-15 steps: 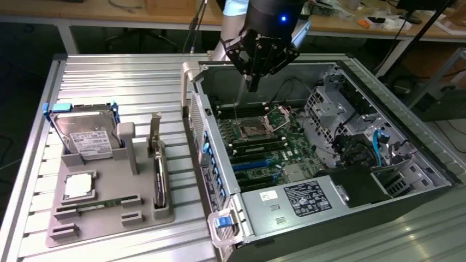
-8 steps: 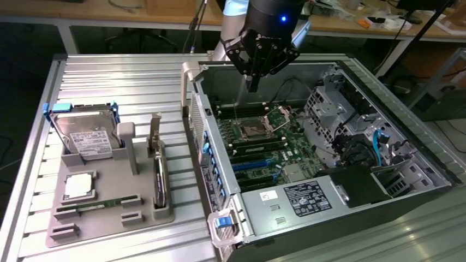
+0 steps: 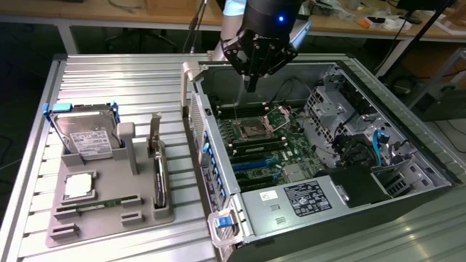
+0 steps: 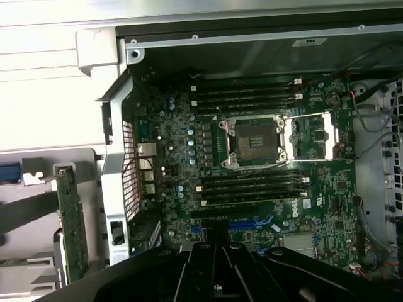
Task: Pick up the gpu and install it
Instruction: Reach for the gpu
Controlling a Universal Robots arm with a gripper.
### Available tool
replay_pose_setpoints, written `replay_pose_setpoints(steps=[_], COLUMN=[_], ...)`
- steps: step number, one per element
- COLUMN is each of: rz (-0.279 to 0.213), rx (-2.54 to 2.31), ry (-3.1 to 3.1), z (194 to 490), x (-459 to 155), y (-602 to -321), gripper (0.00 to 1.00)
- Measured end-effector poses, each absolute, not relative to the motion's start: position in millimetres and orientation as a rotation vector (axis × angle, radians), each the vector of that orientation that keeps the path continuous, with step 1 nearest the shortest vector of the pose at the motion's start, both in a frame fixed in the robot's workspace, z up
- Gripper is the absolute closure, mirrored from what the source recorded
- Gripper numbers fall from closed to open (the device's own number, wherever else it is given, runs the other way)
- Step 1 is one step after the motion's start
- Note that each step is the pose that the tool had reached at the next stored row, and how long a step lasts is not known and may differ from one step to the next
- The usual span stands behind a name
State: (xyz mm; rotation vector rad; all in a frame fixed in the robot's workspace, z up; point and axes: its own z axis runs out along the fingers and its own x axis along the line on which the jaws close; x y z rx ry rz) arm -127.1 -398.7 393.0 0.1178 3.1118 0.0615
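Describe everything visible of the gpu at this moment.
The gpu is a thin flat card standing on its long edge in a slot of the grey holder tray, beside the open computer case. A silver metal bracket rises at one end. In the wrist view the gpu shows a green board face. Only the tray touches it; the shut gripper hangs apart, over the case.

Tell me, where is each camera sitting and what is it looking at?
Exterior view: high up, off the arm, looking down at the open computer case, the tray beside it and the gpu standing there; the arm and its shut jaws hang over the case.
Wrist view: on the arm's wrist, looking down into the case at the motherboard; the black jaws show, shut.
Both share: the motherboard, the case and the gpu.
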Motion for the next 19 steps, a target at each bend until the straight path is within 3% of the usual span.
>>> replay_pose_setpoints(steps=[19], rz=[0.062], rx=[0.118], ry=[3.112], z=[391], x=[-155], y=[-399], gripper=[0.89])
